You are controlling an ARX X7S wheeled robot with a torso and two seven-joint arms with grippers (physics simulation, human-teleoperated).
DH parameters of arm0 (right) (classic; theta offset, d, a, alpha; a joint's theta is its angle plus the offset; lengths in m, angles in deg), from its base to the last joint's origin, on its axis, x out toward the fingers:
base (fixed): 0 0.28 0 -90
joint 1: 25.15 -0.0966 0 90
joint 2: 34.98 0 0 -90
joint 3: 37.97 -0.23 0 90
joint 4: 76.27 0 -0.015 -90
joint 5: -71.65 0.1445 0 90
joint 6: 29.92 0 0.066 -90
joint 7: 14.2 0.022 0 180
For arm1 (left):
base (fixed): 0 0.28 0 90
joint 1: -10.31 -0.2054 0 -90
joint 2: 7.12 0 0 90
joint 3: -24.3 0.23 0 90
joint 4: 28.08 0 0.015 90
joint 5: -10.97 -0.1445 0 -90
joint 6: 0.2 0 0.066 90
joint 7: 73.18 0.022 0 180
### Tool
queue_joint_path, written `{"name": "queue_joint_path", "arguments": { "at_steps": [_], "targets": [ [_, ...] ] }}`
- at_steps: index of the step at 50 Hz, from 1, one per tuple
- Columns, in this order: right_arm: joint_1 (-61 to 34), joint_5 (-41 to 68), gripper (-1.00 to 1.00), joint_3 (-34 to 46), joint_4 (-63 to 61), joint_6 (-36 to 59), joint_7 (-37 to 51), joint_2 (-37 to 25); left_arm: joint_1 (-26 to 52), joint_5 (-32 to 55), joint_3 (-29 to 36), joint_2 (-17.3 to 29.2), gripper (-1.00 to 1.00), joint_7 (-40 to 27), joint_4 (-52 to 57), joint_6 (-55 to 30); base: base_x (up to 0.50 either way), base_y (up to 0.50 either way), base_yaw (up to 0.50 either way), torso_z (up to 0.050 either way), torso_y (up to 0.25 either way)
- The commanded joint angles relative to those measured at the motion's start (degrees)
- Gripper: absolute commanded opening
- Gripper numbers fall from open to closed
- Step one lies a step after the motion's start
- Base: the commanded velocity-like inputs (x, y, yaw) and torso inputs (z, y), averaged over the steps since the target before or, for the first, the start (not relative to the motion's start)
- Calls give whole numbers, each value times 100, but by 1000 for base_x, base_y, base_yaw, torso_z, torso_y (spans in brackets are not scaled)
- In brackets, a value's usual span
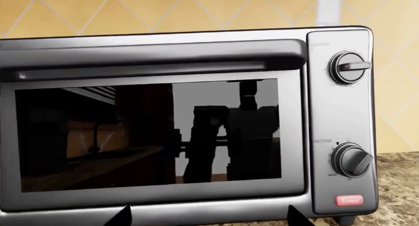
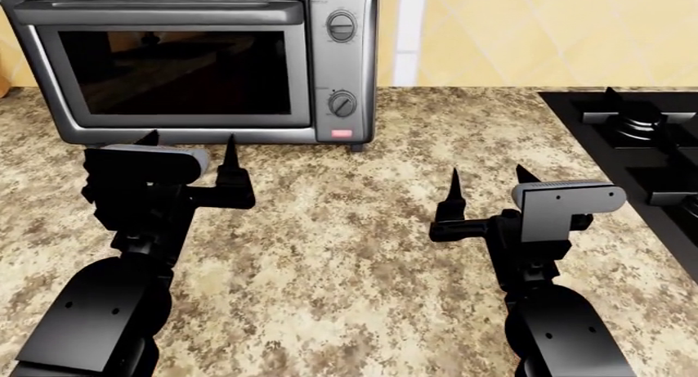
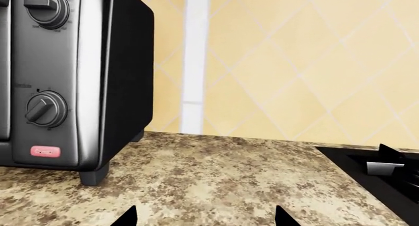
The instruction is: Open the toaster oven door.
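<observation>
The toaster oven [image 2: 345,66] stands at the back left of the counter, its door [image 2: 175,73] shut, with the silver bar handle [image 2: 158,11] along the top. In the left wrist view the door glass [image 1: 150,133] fills the frame, the handle [image 1: 150,54] runs above it, and two knobs sit on the side panel [image 1: 344,118]. My left gripper [image 2: 188,144] is open and empty, just in front of the door's lower edge, fingertips [image 1: 121,217] low in the frame. My right gripper [image 2: 488,181] is open and empty over the counter, right of the oven [image 3: 72,79].
A black gas stove [image 2: 643,140] takes up the counter's right side and shows in the right wrist view [image 3: 383,172]. A yellow tiled wall [image 2: 524,33] runs behind. The granite counter [image 2: 349,230] spreads between the arms.
</observation>
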State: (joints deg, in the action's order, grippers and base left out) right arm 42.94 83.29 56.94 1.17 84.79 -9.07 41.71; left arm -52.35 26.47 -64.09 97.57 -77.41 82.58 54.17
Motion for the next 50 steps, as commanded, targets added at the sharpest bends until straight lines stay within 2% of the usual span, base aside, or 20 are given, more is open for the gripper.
{"name": "queue_joint_path", "arguments": {
  "at_steps": [1, 15, 21, 27, 37, 42, 50],
  "targets": [
    [7, 27, 100, 14, 123, -110, 3, -6, -5, -6, 51, 8, 100, -23, -66, 45, 320, 0, 0, 0, 0],
    [68, 80, 100, 10, 10, -132, 40, -38, 0, -73, 185, 163, 100, -31, 82, -32, 69, 0, 0, 0, 0],
    [95, 114, 100, -3, -70, -88, 59, -69, 229, -856, 946, 1034, 100, 365, 155, 237, 0, 0, 0, 0, 0],
    [87, 133, 100, 53, -71, -100, 59, -39, 884, -2110, 1976, 2038, 100, 787, -101, 789, 0, 0, 0, 0, 0],
    [88, 154, 100, 69, 78, -259, 38, -32, 2233, -3711, 3418, 2934, 100, 1682, -1147, 2057, 0, 0, 0, 0, 0],
    [106, 178, 100, 59, 133, -328, 30, -37, 2812, -3978, 3755, 3064, 100, 2074, -1590, 2629, 0, 0, 0, 0, 0],
    [217, 249, 100, -16, 17, -342, 65, -78, 3644, -4103, 4059, 2853, 100, 2381, -2573, 3306, 0, 0, 0, 0, 0]
  ]
}}
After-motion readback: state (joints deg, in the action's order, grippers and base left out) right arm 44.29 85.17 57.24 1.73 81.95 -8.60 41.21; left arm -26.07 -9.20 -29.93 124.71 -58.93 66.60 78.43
